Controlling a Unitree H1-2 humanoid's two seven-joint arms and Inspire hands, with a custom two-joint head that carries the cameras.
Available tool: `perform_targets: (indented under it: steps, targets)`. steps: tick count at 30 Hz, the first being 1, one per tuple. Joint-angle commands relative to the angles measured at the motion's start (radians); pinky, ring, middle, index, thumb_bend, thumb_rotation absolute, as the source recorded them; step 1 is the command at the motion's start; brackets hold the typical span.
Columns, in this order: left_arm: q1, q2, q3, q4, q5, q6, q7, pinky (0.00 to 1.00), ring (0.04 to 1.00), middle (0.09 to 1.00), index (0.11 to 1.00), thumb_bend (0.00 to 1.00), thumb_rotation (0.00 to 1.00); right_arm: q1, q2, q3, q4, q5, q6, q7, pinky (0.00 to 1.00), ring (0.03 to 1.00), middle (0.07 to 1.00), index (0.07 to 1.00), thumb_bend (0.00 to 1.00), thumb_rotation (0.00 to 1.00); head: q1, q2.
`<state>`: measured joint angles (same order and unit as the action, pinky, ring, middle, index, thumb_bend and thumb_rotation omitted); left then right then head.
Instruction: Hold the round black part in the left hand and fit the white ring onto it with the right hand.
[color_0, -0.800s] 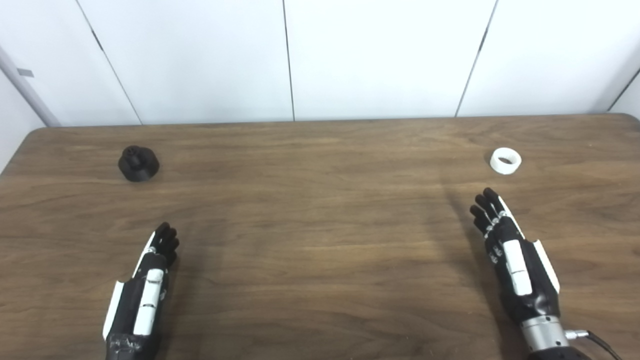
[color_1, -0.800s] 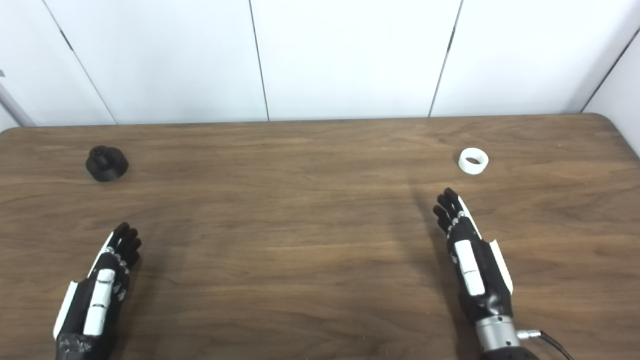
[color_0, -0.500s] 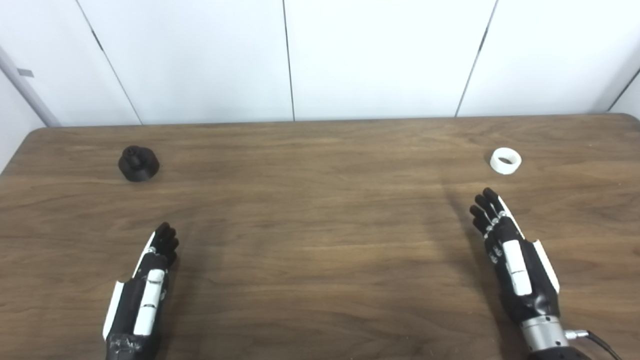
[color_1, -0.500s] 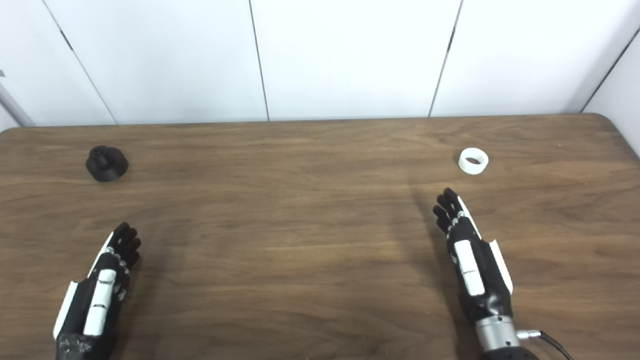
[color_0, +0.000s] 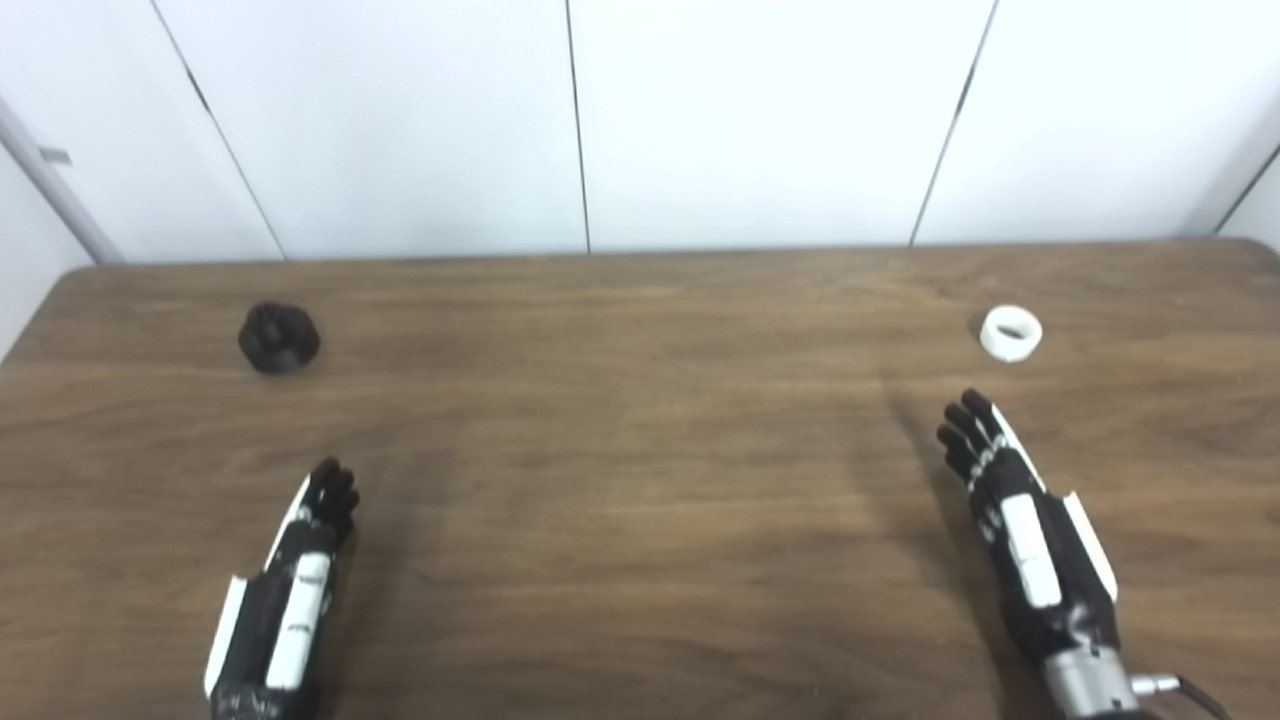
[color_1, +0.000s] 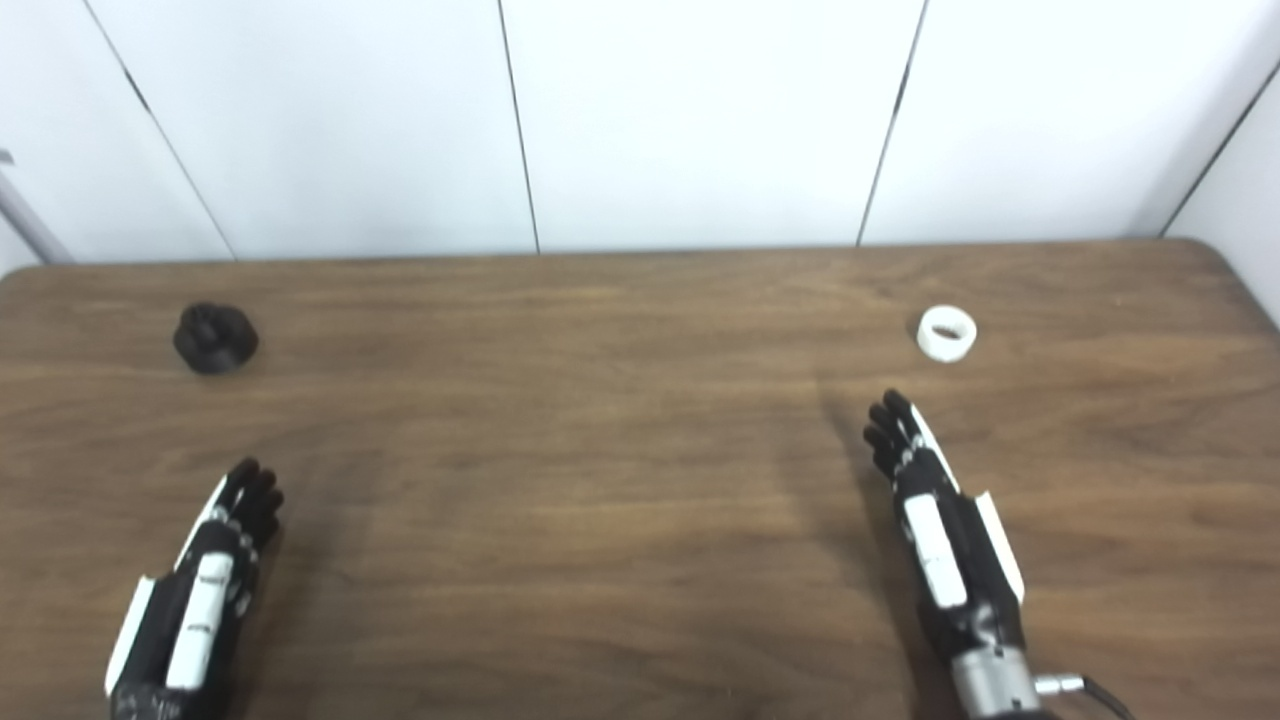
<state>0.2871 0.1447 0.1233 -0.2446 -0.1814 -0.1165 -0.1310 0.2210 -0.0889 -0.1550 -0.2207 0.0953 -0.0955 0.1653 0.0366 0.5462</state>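
Surface: wooden table (color_0: 640, 480), white wall panels behind.
Left hand (color_0: 290, 590): fingers extended, empty.
Right hand (color_0: 1030, 530): same.
White ring (color_0: 1011, 332): I judge light, rigid; pinch outer wall.
Round black part (color_0: 279, 339): rigid; I'd grasp its rim.

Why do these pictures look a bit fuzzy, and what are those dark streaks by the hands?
Left eye view: black part soft, smeared like motion blur. Right eye view: white ring equally soft; the streaks beside left hand and right hand are their shadows on the table.
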Motion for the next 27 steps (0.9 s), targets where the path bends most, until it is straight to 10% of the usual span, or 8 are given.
perform_targets:
  steps: [1, 12, 27]
  targets:
    - [-0.007, -0.003, -0.008, 0.004, 0.008, -0.05, -0.005, 0.99, 0.959, 0.958, 0.965, 0.49, 0.8, 0.202, 0.014, 0.022, 0.009, 0.004, -0.093, 0.008, 0.97, 0.939, 0.951, 0.961, 0.58, 0.92, 0.004, -0.002]
    - [-0.015, -0.014, -0.024, 0.044, 0.026, -0.088, 0.002, 0.95, 0.954, 0.956, 0.958, 0.5, 0.75, 0.176, 0.01, 0.021, 0.065, 0.041, -0.12, 0.025, 1.0, 0.978, 0.983, 0.994, 0.55, 0.99, 0.09, -0.09]
    - [-0.032, -0.017, -0.026, 0.072, 0.047, -0.101, 0.01, 0.91, 0.937, 0.944, 0.948, 0.49, 0.71, 0.149, -0.001, 0.021, 0.134, 0.052, -0.189, 0.054, 1.0, 1.0, 1.0, 1.0, 0.48, 1.0, 0.09, -0.11]
